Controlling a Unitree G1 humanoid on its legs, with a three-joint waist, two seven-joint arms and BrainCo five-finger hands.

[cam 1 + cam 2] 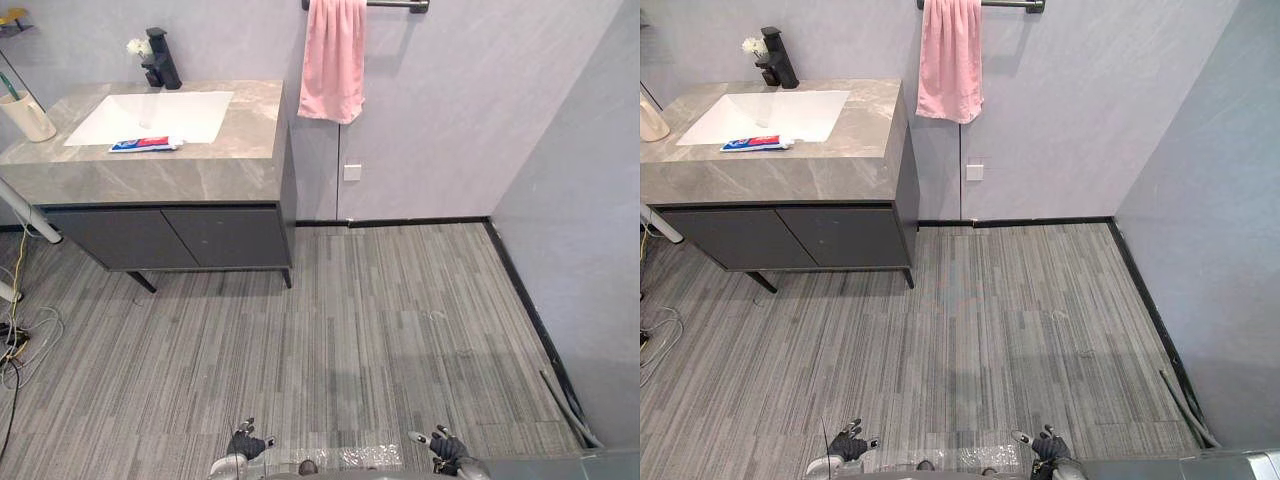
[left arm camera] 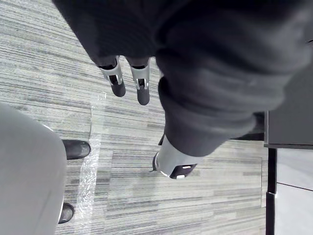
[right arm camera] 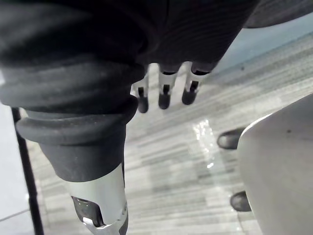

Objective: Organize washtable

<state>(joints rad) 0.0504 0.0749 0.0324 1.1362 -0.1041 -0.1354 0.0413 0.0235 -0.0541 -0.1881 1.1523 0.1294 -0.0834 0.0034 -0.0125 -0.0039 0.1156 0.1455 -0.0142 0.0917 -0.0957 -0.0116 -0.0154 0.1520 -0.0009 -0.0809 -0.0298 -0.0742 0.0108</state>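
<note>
Grey floor (image 1: pixel 400 330) — fingers (image 2: pixel 117 85) relaxed, holding nothing.

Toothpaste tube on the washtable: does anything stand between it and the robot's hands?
Nothing visible does. The left hand and right hand hang low, apart from the washtable; only floor lies between. The toothpaste tube lies uncovered beside the sink.

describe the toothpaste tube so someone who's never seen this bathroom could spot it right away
Find the grey stone countertop left of the pink towel. Along the near rim of its white basin lies a toothpaste tube. It alone is red, blue and white and lies flat, unlike the upright beige cup and black tap.
</note>
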